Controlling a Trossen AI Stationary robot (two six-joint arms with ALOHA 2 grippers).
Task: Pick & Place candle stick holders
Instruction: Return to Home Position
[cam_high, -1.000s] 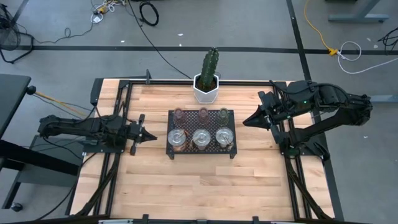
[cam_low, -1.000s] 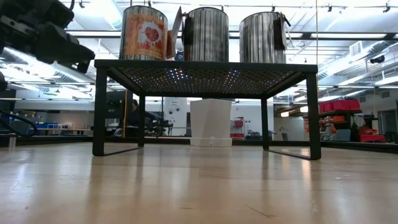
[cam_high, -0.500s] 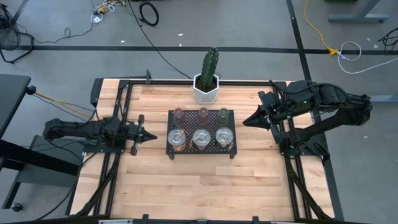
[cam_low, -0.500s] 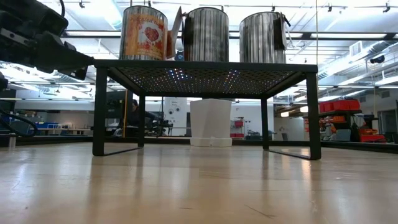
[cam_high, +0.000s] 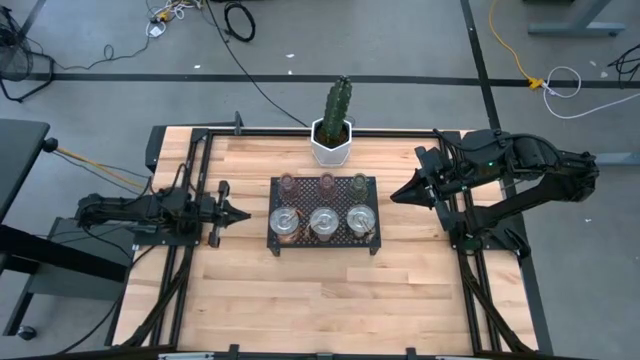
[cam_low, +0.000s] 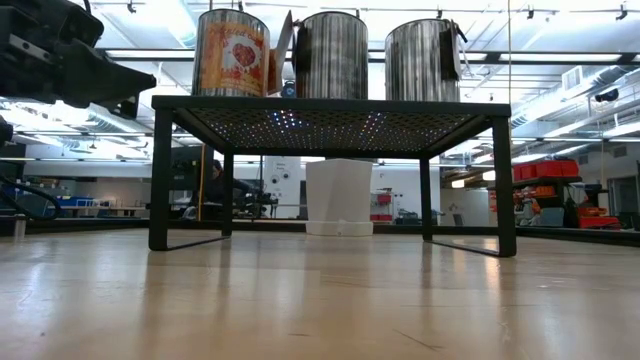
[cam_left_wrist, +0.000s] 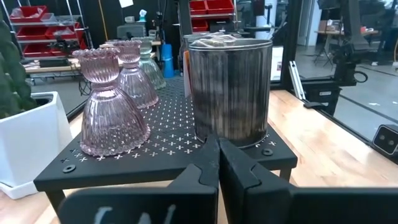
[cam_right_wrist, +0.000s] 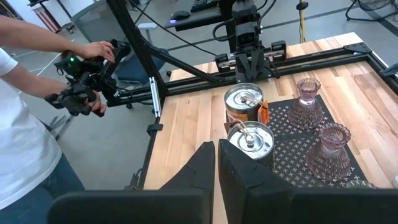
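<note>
Holders (cam_high: 322, 222) all 6 up on the shelf (cam_high: 304, 202), silver row plus glass row nearer the cactus (cam_high: 338, 100). Left gripper (cam_high: 232, 214) & right gripper (cam_high: 397, 194) are pinched closed w/ nothing in them, off either side; we reckon nothing's left to grab.

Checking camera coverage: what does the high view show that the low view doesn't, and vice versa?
Only the high view: three tinted glass holders, the cactus, the right gripper right of the black mesh shelf. Only the low view: the shelf's underside and the room behind. Both: three silver tins on the shelf, the white pot, the left gripper left of it.
</note>
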